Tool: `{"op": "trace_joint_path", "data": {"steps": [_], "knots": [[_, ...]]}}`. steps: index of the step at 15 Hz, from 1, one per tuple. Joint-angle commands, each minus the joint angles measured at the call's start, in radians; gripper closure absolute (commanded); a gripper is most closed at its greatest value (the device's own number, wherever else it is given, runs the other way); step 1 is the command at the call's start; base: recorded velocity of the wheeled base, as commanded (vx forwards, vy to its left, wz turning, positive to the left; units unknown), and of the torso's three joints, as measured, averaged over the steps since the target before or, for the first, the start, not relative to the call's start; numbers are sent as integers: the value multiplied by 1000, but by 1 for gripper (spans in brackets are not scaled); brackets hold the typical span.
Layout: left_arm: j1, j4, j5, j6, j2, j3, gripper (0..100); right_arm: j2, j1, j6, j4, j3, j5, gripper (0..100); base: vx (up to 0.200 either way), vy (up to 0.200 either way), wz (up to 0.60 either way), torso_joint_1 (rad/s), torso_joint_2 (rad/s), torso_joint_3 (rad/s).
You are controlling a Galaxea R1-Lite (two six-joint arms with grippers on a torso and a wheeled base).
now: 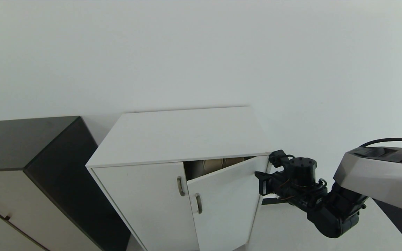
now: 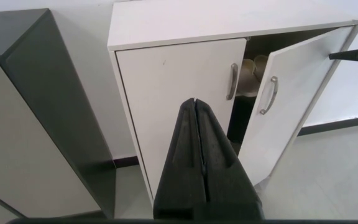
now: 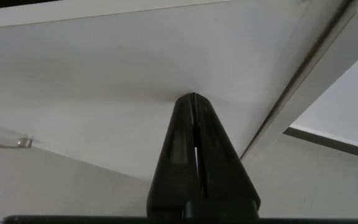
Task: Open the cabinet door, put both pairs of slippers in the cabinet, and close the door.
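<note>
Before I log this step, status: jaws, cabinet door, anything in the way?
Both jaws shut; right ones at right door, left ones clear. Door ajar, beige slippers inside. Nothing seen blocking.

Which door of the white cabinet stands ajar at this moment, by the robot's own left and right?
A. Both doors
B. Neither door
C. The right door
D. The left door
C: the right door is swung outward at its handle side, leaving a dark gap at its top edge, while the left door sits shut.
</note>
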Motion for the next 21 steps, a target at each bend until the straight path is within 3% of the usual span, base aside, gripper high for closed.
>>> {"op": "trace_joint_path", "data": {"steps": [1,17,21], "knots": [[0,0,-1,0,0,0,100,21,-3,0,-1,-13,-23,100,0,0,0,0,0,0],[0,0,0,0,0,0,100,-30,4,6,-12,1,-47,100,0,0,0,0,0,0],[0,0,0,0,0,0,100,-266,119,10,25,133,-29,100,0,0,0,0,0,0]]}}
